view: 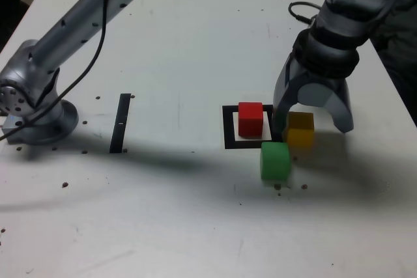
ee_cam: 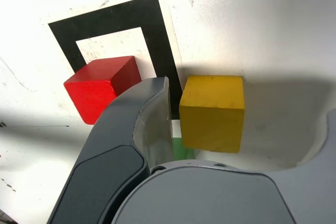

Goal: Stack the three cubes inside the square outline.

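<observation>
here the hand [view: 313, 120] stands open astride the yellow cube [view: 300, 128], just outside the square outline [view: 229, 126] holding the red cube [view: 250, 118], probably to grasp and stack it.

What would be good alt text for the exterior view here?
An open gripper straddles a yellow cube on a white table. A red cube sits in the black square outline, with a green cube just outside.
</observation>
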`<state>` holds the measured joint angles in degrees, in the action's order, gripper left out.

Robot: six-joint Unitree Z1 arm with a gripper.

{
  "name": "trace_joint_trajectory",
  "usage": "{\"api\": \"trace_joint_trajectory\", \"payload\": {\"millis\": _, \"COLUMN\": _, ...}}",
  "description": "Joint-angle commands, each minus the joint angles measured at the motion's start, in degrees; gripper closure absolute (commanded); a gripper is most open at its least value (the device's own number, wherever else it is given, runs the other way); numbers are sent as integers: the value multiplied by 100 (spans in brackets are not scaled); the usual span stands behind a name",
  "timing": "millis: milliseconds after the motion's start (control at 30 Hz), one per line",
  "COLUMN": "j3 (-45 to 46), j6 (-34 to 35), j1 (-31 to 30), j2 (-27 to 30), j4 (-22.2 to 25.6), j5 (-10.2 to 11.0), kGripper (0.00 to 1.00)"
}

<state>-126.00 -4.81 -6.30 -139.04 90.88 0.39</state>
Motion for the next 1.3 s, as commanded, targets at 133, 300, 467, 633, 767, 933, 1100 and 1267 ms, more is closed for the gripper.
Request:
{"api": "trace_joint_trajectory", "payload": {"millis": 133, "j3": -9, "j6": 37, "j1": -3, "j2": -122, "j4": 44, "j5": -104, "kGripper": 27}}
{"api": "trace_joint_trajectory", "payload": {"millis": 300, "j3": -6, "j6": 131, "j1": -3, "j2": -149, "j4": 35, "j5": -116, "kGripper": 54}}
{"api": "trace_joint_trajectory", "payload": {"millis": 467, "j3": -12, "j6": 128, "j1": -3, "j2": -150, "j4": -7, "j5": -108, "kGripper": 76}}
{"api": "trace_joint_trajectory", "payload": {"millis": 633, "j3": -12, "j6": 120, "j1": -4, "j2": -146, "j4": -10, "j5": -117, "kGripper": 78}}
{"api": "trace_joint_trajectory", "payload": {"millis": 767, "j3": -12, "j6": 120, "j1": -4, "j2": -139, "j4": -10, "j5": -118, "kGripper": 78}}
{"api": "trace_joint_trajectory", "payload": {"millis": 933, "j3": -12, "j6": 120, "j1": -3, "j2": -124, "j4": -4, "j5": -117, "kGripper": 78}}
{"api": "trace_joint_trajectory", "payload": {"millis": 1100, "j3": -24, "j6": 120, "j1": -27, "j2": -24, "j4": 41, "j5": -65, "kGripper": 78}}
{"api": "trace_joint_trajectory", "payload": {"millis": 1267, "j3": -60, "j6": 139, "j1": -107, "j2": 279, "j4": 180, "j5": 95, "kGripper": 78}}
